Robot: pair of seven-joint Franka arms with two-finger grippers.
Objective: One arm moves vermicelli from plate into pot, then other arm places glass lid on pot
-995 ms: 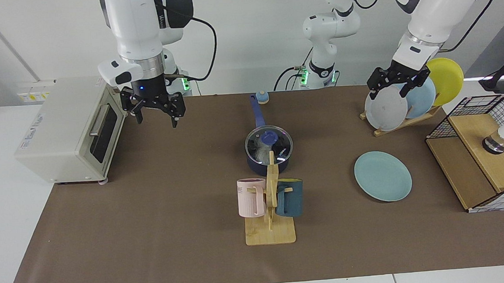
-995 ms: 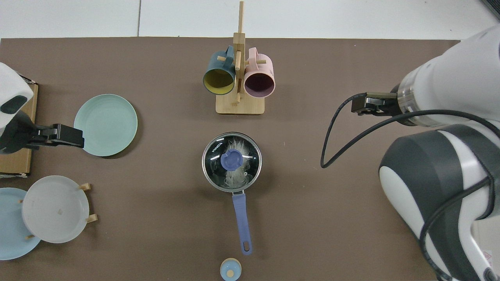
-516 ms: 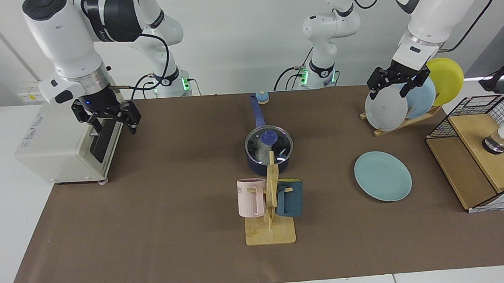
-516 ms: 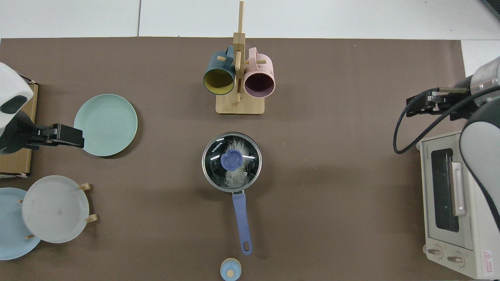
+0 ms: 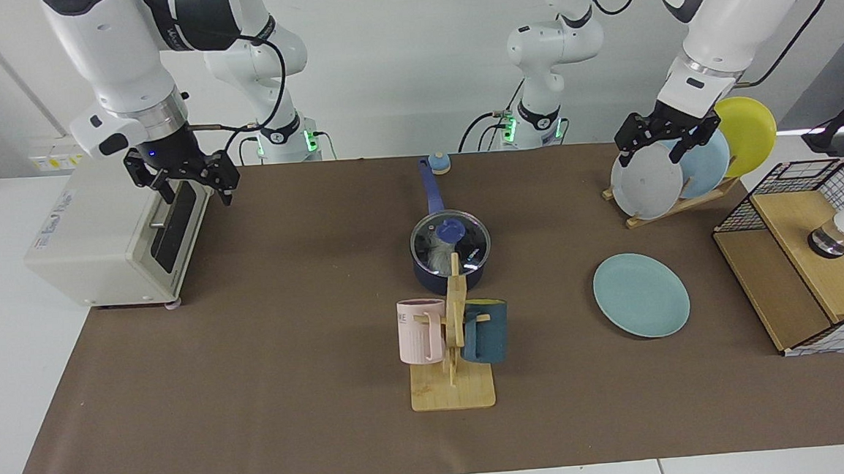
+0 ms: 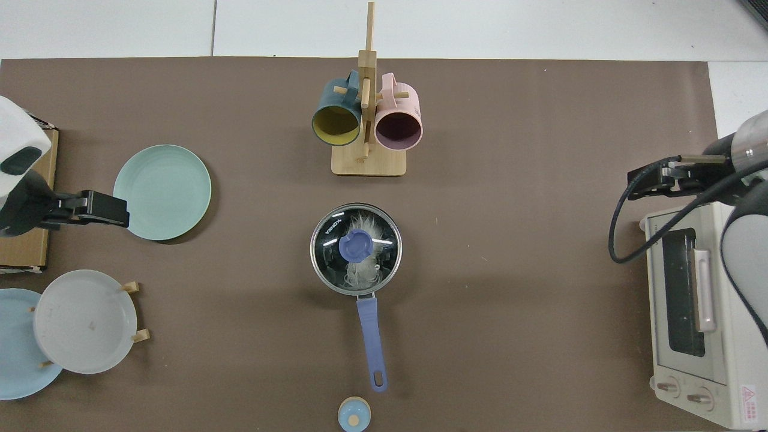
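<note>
Nearest: wooden mug rack (image 5: 450,367) with a pink mug (image 5: 420,331) and a dark teal mug (image 5: 485,331). Teal plate (image 5: 641,295) bare, at 3 o'clock of the rack. Behind the rack, navy pot (image 5: 450,261) with glass lid (image 6: 356,249) seated on it, vermicelli (image 6: 362,270) inside under the glass. Handle points to 12 o'clock, facing view. Farther: right gripper (image 5: 188,184) in air over the toaster oven (image 5: 110,230), fingers spread, empty. Left gripper (image 5: 661,136) hangs by the plate rack (image 5: 673,203), fingers parted, empty.
</note>
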